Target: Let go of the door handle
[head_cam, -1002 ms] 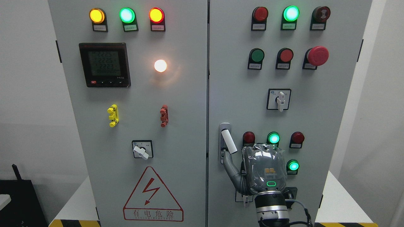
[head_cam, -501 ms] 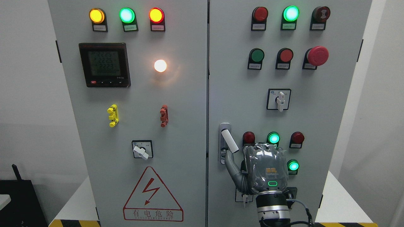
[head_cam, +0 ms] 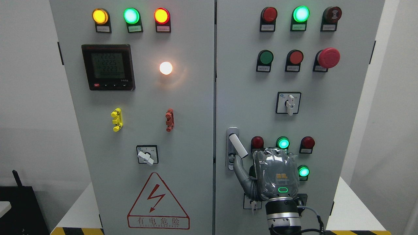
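The white door handle (head_cam: 238, 146) on the right cabinet door (head_cam: 248, 98) is swung out of its recessed plate, its lower end tilted to the right. My right hand (head_cam: 274, 173) comes up from the bottom edge with its back toward the camera. Its thumb (head_cam: 240, 168) reaches up and left and touches the handle's lower end. The other fingers curl toward the panel just right of the handle and are hidden behind the hand. My left hand is out of view.
Around the hand are red and green lamps (head_cam: 283, 143), with a rotary switch (head_cam: 288, 102) and a red emergency button (head_cam: 328, 57) above. The left door (head_cam: 183, 98) has a meter (head_cam: 108, 67), a switch (head_cam: 147, 155) and a warning triangle (head_cam: 157, 202).
My right hand has shifted slightly to the right, and the handle's lower end has swung a little further right with it.
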